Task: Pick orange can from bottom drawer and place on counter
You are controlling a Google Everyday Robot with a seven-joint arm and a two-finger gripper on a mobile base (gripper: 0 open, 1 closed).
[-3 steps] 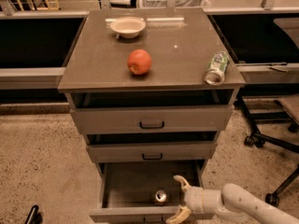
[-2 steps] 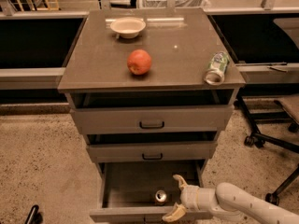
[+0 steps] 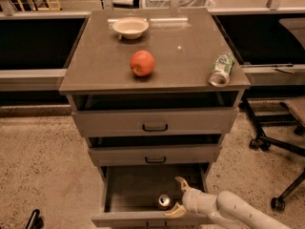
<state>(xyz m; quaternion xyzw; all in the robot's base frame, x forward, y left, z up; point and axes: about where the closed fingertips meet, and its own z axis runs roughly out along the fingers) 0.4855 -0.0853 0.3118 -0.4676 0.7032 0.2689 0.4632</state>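
Observation:
The orange can (image 3: 164, 201) stands upright in the open bottom drawer (image 3: 136, 191), near its front right, silver top showing. My gripper (image 3: 177, 196) is open just to the right of the can, one fingertip (image 3: 180, 181) behind it and the other at the drawer's front edge. The can is close to the open jaws and is not held. The white arm comes in from the lower right. The counter (image 3: 186, 56) is the grey-brown top of the cabinet.
On the counter are a white bowl (image 3: 130, 27) at the back, a red apple (image 3: 142, 63) in the middle and a green-and-white can (image 3: 221, 69) lying at the right edge. The two upper drawers (image 3: 155, 123) are slightly open. Office chair legs (image 3: 276, 142) stand at the right.
The gripper has moved a little left, closer to the can. The can and the things on the counter have not moved.

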